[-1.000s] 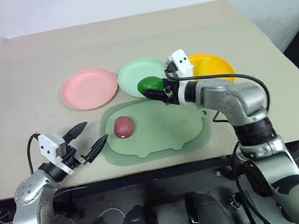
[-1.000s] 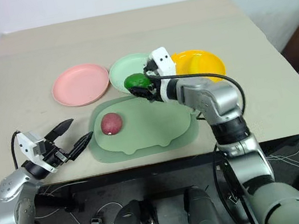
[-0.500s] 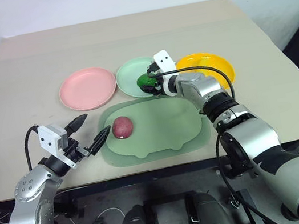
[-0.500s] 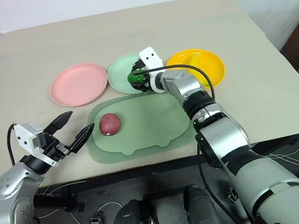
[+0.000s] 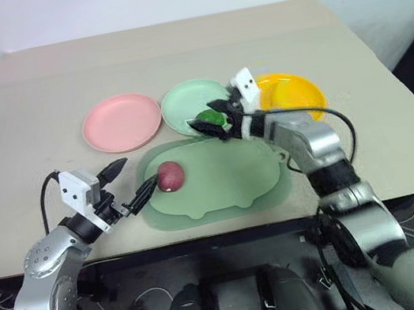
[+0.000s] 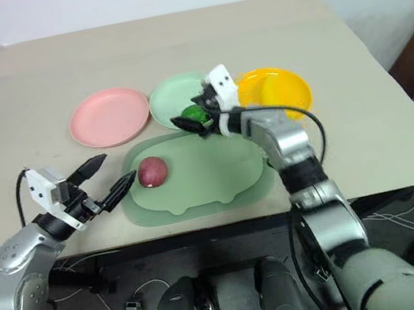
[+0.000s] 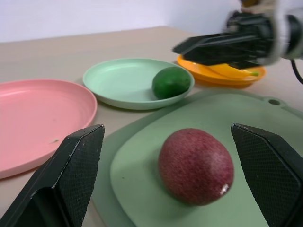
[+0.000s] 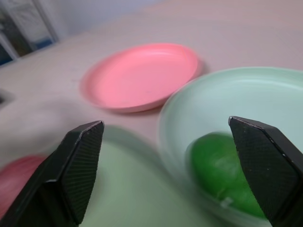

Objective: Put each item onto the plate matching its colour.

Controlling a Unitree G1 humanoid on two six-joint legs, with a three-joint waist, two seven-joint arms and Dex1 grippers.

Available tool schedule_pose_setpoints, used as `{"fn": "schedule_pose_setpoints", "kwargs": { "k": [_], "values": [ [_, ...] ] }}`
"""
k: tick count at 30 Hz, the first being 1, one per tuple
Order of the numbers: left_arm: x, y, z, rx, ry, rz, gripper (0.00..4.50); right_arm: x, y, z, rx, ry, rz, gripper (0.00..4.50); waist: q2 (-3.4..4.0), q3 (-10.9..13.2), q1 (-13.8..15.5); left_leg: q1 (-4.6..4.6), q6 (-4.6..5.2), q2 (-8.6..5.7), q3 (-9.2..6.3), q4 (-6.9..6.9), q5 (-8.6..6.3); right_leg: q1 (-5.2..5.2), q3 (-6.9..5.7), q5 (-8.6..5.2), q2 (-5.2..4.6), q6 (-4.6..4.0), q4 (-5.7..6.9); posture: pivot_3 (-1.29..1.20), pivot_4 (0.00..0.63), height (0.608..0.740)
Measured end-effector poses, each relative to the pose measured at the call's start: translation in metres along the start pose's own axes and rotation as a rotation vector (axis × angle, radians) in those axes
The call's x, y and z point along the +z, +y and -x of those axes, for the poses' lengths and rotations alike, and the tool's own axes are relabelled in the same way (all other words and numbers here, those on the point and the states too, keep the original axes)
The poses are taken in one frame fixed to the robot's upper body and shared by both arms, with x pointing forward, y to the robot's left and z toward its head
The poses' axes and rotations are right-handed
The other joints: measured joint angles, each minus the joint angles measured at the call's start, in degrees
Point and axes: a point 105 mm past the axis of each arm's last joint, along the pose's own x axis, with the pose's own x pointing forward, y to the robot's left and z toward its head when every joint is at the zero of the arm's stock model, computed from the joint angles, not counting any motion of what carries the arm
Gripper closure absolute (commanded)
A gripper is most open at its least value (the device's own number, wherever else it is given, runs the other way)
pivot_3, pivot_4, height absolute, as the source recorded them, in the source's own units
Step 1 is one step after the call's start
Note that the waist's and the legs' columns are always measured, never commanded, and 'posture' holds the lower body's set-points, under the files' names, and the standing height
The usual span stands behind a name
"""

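The glossy green fruit (image 5: 207, 117) lies in the mint green plate (image 5: 182, 103), at its near right edge. My right gripper (image 5: 200, 117) hovers open just over it, one finger on each side, not gripping. The dark red-purple fruit (image 5: 170, 176) rests on the left part of the pale green mat (image 5: 229, 191). My left gripper (image 5: 132, 178) is open at the mat's left edge and points at that fruit, a short way off. The pink plate (image 5: 122, 122) has nothing on it. The yellow banana (image 7: 235, 71) lies in the yellow-orange plate (image 5: 297, 95).
The three plates stand in a row behind the mat on a beige table (image 5: 36, 97). My right forearm (image 5: 299, 131) and its cable cross above the mat's right corner and the near rim of the yellow-orange plate.
My right gripper carried the green fruit over the mint green plate, opened and let it go there, then drew back a little. My left gripper has edged slightly towards the mat.
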Motion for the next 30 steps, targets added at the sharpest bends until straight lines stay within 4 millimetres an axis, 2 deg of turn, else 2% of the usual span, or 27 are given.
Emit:
{"fn": "schedule_pose_setpoints", "kwargs": {
  "k": [5, 10, 13, 17, 23, 26, 28, 30],
  "values": [
    [-0.014, -0.004, -0.006, -0.013, 0.011, 0.041, 0.00, -0.004, 0.037, 0.035, 0.069, -0.028, 0.024, 0.04, -0.05, -0.03, 0.25, 0.04, -0.01, -0.01, -0.07, 0.00, -0.01, 0.06, -0.01, 0.00, -0.03, -0.01, -0.05, 0.00, 0.150, 0.695],
    [-0.016, -0.010, -0.023, -0.050, -0.009, 0.046, 0.00, -0.016, 0.046, 0.052, 0.047, 0.020, -0.006, 0.04, -0.06, -0.05, 0.24, 0.08, -0.02, -0.01, -0.09, 0.07, 0.01, 0.12, 0.00, 0.03, -0.03, -0.06, -0.05, 0.00, 0.150, 0.695],
    [-0.020, -0.012, -0.036, -0.066, -0.014, 0.042, 0.00, -0.017, 0.037, 0.062, -0.004, 0.033, -0.020, 0.04, -0.08, -0.06, 0.38, 0.07, 0.02, -0.05, -0.10, 0.13, 0.02, 0.17, 0.00, 0.03, -0.04, -0.06, -0.06, 0.00, 0.150, 0.695],
    [-0.028, -0.012, -0.042, -0.074, 0.013, 0.053, 0.00, -0.013, 0.023, 0.072, -0.074, 0.038, -0.006, 0.04, -0.09, -0.06, 0.33, 0.08, 0.13, -0.02, -0.12, 0.12, 0.09, 0.16, -0.01, 0.03, -0.01, -0.06, -0.06, 0.00, 0.150, 0.695],
    [-0.041, -0.010, -0.052, -0.084, 0.029, 0.070, 0.00, -0.010, 0.014, 0.078, -0.129, 0.031, -0.002, 0.04, -0.09, -0.06, 0.40, 0.09, 0.18, -0.03, -0.13, 0.15, 0.11, 0.20, -0.02, 0.04, -0.01, -0.05, -0.05, 0.00, 0.150, 0.695],
    [-0.042, -0.010, -0.060, -0.088, 0.017, 0.083, 0.56, -0.010, 0.012, 0.079, -0.149, 0.033, 0.000, 0.00, -0.11, -0.07, 0.54, 0.10, 0.20, -0.04, -0.15, 0.19, 0.11, 0.24, -0.03, 0.04, -0.03, -0.05, -0.06, 0.00, 0.150, 0.695],
    [-0.042, -0.009, -0.062, -0.088, 0.013, 0.088, 1.20, -0.010, 0.010, 0.080, -0.159, 0.036, 0.004, 0.00, -0.11, -0.07, 0.52, 0.11, 0.22, -0.04, -0.17, 0.19, 0.11, 0.25, -0.03, 0.04, -0.02, -0.05, -0.06, 0.00, 0.150, 0.695],
    [-0.043, -0.009, -0.062, -0.094, 0.011, 0.088, 1.37, -0.010, 0.008, 0.082, -0.172, 0.046, 0.013, 0.00, -0.11, -0.07, 0.49, 0.13, 0.22, -0.04, -0.17, 0.19, 0.11, 0.27, -0.04, 0.04, -0.01, -0.05, -0.06, 0.00, 0.150, 0.695]
  ]
}}
